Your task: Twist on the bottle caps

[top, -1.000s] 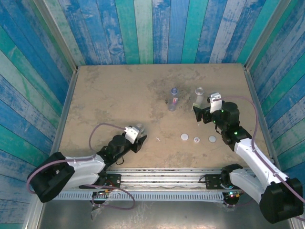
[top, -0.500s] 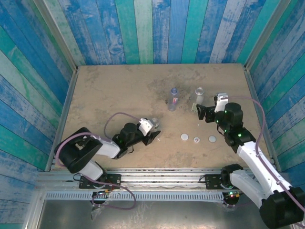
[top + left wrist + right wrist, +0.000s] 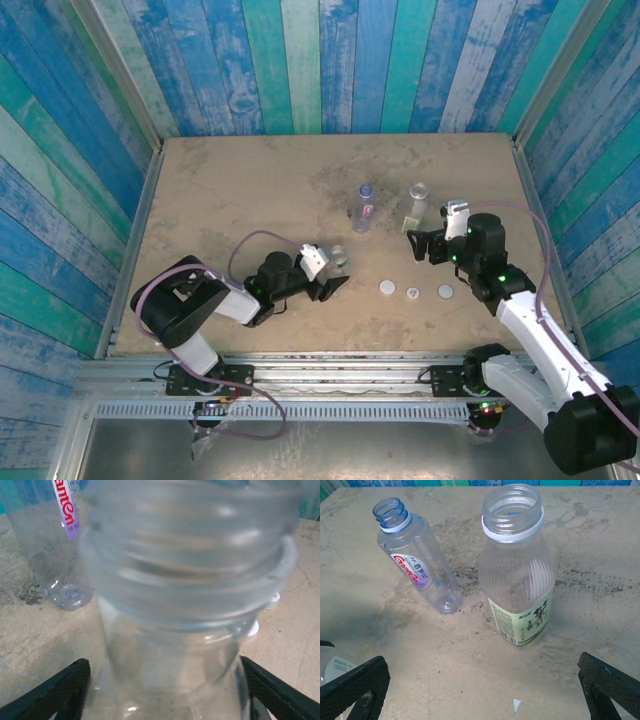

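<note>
Clear plain bottle (image 3: 170, 605) upright, neck up, between parted left jaws, right jaws spread wide

blue, teal and green painted plank walls (image 3: 320, 60) enclose three sides. the sandy beige tabletop (image 3: 240, 190) carries dark smudges.

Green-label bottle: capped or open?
Open. The green-label bottle stands upright with a bare, uncapped neck; three caps lie loose on the table.
</note>
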